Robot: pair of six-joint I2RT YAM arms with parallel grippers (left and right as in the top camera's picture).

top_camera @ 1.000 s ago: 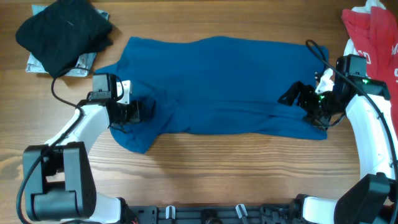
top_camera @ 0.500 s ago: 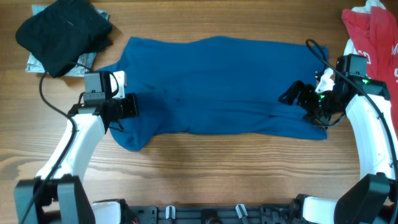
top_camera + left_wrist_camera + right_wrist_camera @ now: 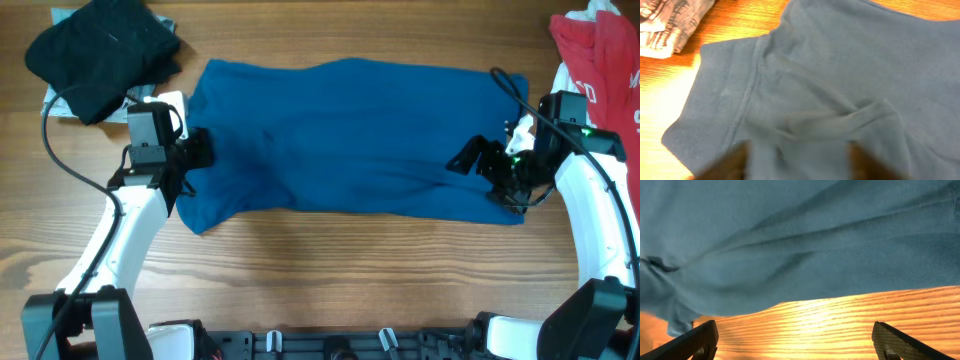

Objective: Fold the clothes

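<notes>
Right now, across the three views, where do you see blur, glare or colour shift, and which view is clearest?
Overhead: evenly lit and sharp, the shirt a saturated blue with only soft shadows. Left wrist: the jaws at the bottom edge are dark, out-of-focus smears, and the shirt looks greyer. Right wrist: a bright glare patch washes out the table grain just below the shirt's hem.

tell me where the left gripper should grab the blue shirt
Probably the raised fold just ahead of the left gripper on the blue shirt: it stands up off the flat cloth, so the open jaws can pinch it from above. The sleeve hem lies flat, harder to get under.
</notes>
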